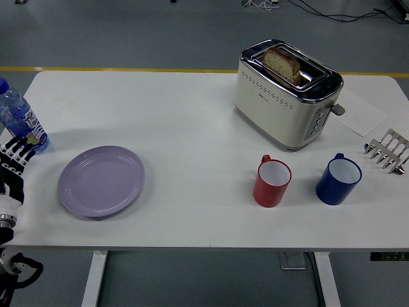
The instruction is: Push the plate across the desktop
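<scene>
Left hand (14,167) sits at the worktop's (192,128) left edge, fingers (19,150) loosely spread, gripping nothing. The plate (101,181) lies flat just beside it, near the front-left corner, probably lined up for a shove.

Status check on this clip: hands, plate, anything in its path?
Left hand at left table edge, fingers open, off the plate. Right hand out of view. Plate untouched; red mug stands to its right.

Even, bright overhead light falls on the white counter (192,109). Soft short shadows lie under the plate (101,181), the two mugs and the toaster (287,93), whose chrome rim shows small glints. Focus is sharp throughout; a slight cool cast.
</scene>
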Tool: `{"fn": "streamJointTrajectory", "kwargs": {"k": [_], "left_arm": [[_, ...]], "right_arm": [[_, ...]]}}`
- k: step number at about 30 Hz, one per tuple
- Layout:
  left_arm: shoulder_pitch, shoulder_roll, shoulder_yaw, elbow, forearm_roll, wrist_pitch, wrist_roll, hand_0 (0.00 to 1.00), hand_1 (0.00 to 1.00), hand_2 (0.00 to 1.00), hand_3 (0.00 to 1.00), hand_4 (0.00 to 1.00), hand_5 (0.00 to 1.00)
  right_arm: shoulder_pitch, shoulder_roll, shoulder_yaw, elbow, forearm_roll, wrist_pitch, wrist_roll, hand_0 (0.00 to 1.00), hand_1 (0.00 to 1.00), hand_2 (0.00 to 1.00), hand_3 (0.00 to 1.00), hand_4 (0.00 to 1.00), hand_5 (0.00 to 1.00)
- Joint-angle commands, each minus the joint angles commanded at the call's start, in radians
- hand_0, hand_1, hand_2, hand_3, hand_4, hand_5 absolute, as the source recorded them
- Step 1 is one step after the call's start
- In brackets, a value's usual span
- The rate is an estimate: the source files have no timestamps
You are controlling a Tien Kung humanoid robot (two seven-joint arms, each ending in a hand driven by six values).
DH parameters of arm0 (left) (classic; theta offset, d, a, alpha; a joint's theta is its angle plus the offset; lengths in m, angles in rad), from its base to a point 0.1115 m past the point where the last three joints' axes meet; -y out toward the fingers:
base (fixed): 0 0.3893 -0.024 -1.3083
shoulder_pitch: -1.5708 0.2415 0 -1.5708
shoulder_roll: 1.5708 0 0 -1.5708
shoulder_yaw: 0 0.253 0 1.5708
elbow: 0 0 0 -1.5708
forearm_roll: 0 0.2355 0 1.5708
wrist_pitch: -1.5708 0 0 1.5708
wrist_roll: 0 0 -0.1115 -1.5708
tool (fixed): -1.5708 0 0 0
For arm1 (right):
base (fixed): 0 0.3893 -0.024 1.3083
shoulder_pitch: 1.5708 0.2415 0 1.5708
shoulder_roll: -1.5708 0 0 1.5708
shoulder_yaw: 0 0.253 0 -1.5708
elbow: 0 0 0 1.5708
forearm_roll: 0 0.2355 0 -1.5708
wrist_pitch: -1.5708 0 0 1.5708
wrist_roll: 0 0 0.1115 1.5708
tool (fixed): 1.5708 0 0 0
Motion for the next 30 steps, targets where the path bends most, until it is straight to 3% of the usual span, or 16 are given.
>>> {"fn": "streamJointTrajectory", "kwargs": {"k": [13,30], "left_arm": [[-0.035,-0.037,0.046,0.047,-0.033,0.011,-0.023,0.758,0.773,0.748,0.648,0.506,0.998],[-0.064,-0.059,0.131,0.082,-0.089,0.022,-0.047,0.752,0.769,0.748,0.641,0.494,0.998]], "right_arm": [[0.006,0.003,-0.005,0.000,0.003,0.001,0.000,0.607,0.516,0.589,0.573,0.360,0.245],[0.011,0.009,-0.012,0.000,-0.002,0.005,-0.002,0.606,0.516,0.589,0.573,0.359,0.245]]}}
